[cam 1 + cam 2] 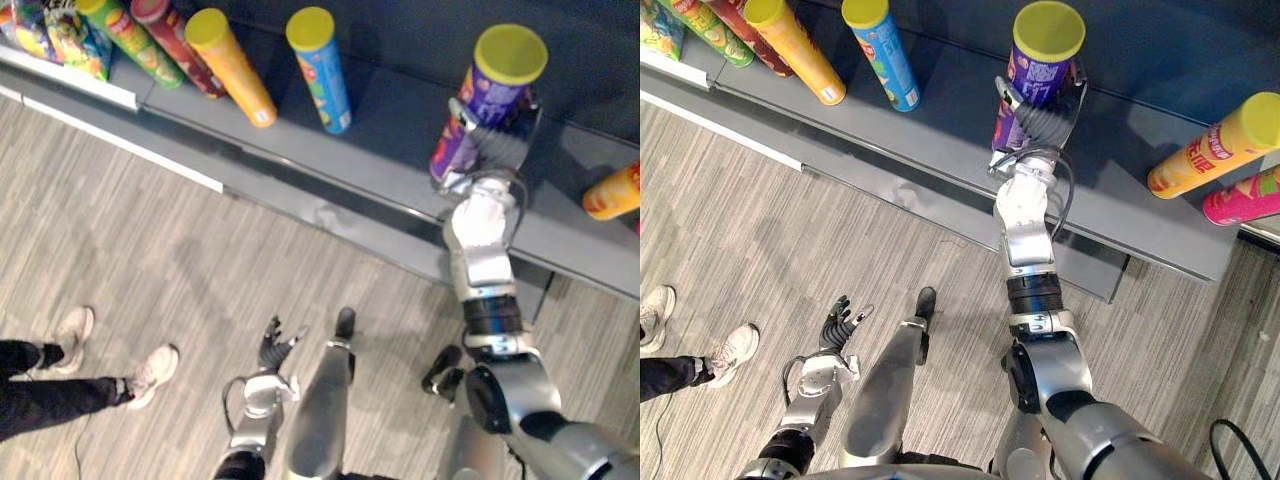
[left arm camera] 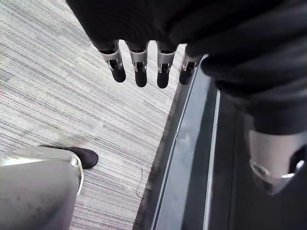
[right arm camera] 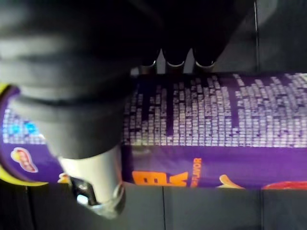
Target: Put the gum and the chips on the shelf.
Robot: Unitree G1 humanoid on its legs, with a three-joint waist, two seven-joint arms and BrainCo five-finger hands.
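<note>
The shelf (image 1: 385,165) has bare grey room on both sides of the purple chips can (image 1: 482,105): an open stretch toward the blue can (image 1: 320,70), another toward the orange can (image 1: 1215,145) and the pink can (image 1: 1240,200). The purple chips can stands upright near the shelf's front edge; I cannot tell whether its base is resting. My right hand (image 1: 1038,125) reaches up from below that edge, arm nearly straight, fingers (image 3: 175,58) and thumb curled round the can's body. My left hand (image 1: 840,325) hangs low over the floor (image 1: 200,250), fingers (image 2: 139,72) straight and holding nothing. A person's shoes (image 1: 150,375) stand on the floor to my left, well apart from the shelf.
</note>
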